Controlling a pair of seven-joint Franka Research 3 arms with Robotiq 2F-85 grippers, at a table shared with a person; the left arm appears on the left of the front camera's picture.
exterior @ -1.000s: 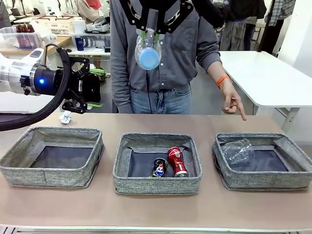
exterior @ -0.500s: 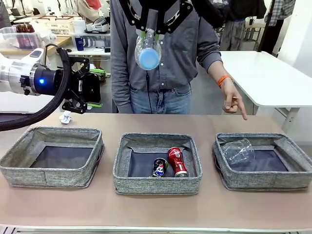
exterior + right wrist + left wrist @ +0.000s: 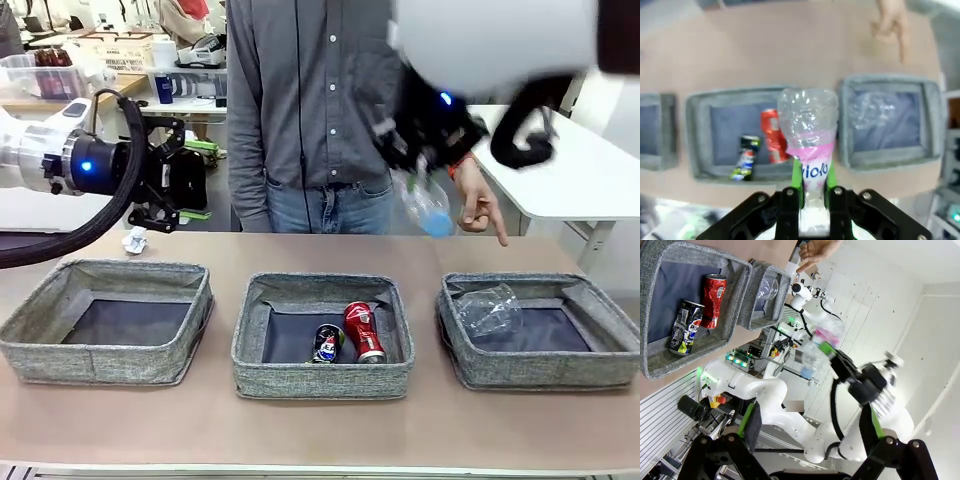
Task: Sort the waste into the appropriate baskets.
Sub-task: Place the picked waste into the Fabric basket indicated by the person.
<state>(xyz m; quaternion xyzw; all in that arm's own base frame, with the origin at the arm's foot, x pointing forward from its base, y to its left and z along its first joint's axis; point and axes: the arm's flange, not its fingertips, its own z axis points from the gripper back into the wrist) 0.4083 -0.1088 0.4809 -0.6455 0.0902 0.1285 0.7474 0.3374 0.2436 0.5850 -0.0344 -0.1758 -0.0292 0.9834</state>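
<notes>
My right gripper [image 3: 415,172] is shut on a small clear bottle [image 3: 427,207] with a blue cap, held in the air between the middle and right baskets [image 3: 540,374]. In the right wrist view the bottle [image 3: 807,131] has a pink label and sits between my green pads [image 3: 798,183]. A clear plastic cup [image 3: 487,310] lies in the right basket. A red can [image 3: 364,331] and a dark blue can [image 3: 327,343] lie in the middle basket [image 3: 322,381]. The left basket [image 3: 100,366] holds nothing. My left gripper [image 3: 165,192] hangs open over the table's far left, above a crumpled paper wad [image 3: 135,240].
A person stands at the far edge of the table, one hand [image 3: 480,211] pointing down just behind the right basket. In the left wrist view my open fingers [image 3: 751,421] frame the right arm's bottle [image 3: 815,352].
My right arm has swung from above the middle basket down and to the right, carrying the bottle with it. The left arm and the person's hand have stayed put.
</notes>
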